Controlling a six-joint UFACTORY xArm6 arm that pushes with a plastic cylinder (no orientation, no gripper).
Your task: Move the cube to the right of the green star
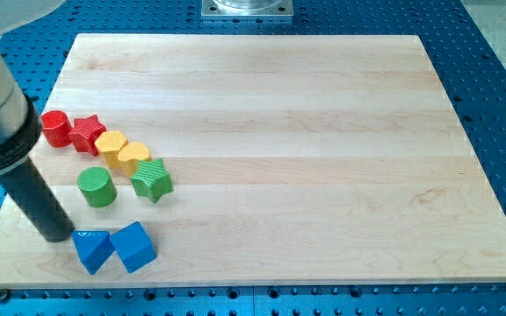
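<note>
A blue cube (134,246) lies near the board's bottom left, touching a blue triangular block (91,250) on its left. The green star (152,180) lies above the cube, apart from it. My tip (55,233) rests on the board just left of the blue triangular block and slightly above it, close to touching it. The rod rises toward the view's upper left.
A green cylinder (97,187) sits left of the star. A yellow heart (133,157), a yellow hexagonal block, a red star (87,133) and a red cylinder (56,128) run up-left in a row. The wooden board (323,175) lies on a blue perforated table.
</note>
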